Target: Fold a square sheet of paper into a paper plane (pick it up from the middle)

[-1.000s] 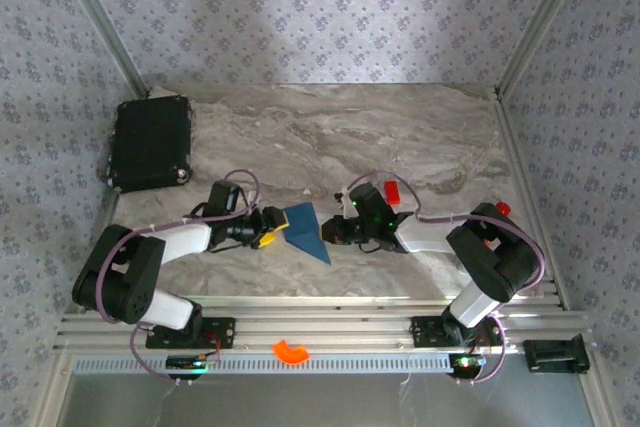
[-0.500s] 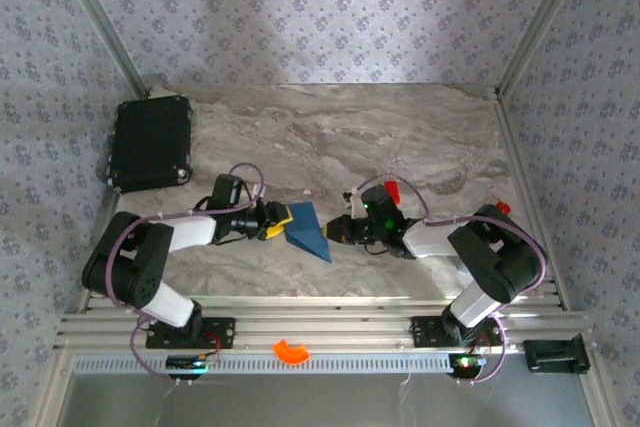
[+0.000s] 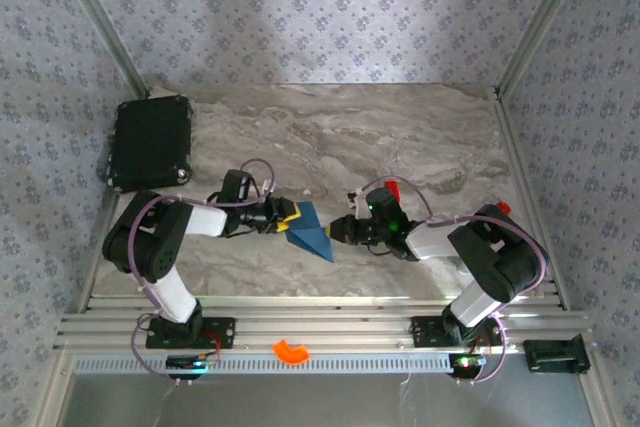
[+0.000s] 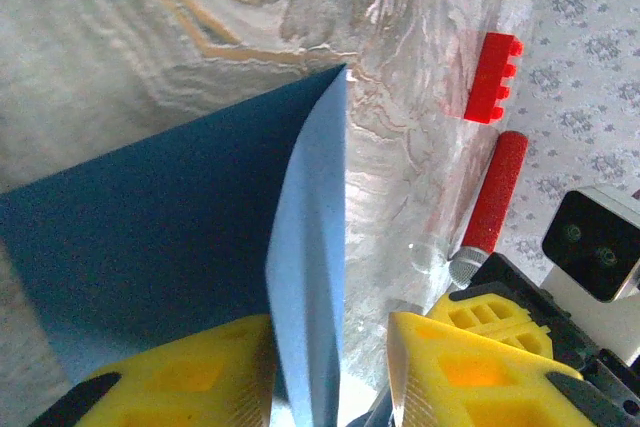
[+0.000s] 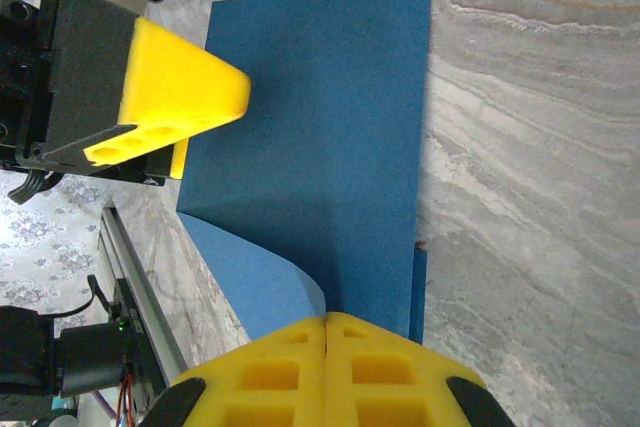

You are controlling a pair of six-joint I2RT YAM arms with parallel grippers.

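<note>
Clearly the paper (image 3: 308,232) sits at the middle of the table (image 3: 400,127), toward the near side, between the two grippers. From above we see it as a folded blue shape that narrows to a point toward the near edge. In the left wrist view we see the paper (image 4: 150,227) lying dark and flat, with a paler flap standing up from it along a crease. In the right wrist view the paper (image 5: 320,127) spreads wide, and a lighter layer curls up at its near side.

We find the left gripper (image 3: 290,215) at the paper's left edge. Its own camera shows the left gripper (image 4: 325,332) partly open, with the raised flap between the yellow fingers (image 4: 190,372). The flap runs close beside the left one, with a gap to the right one.

We see the right gripper (image 3: 340,231) at the paper's right tip. Up close the right gripper (image 5: 325,322) has its fingers pressed together, with the paper's edge running in between them.

Farther out, we note a red block (image 3: 393,190) just behind the right gripper, a black case (image 3: 150,142) at the far left of the table, and an orange piece (image 3: 291,351) on the near rail.
</note>
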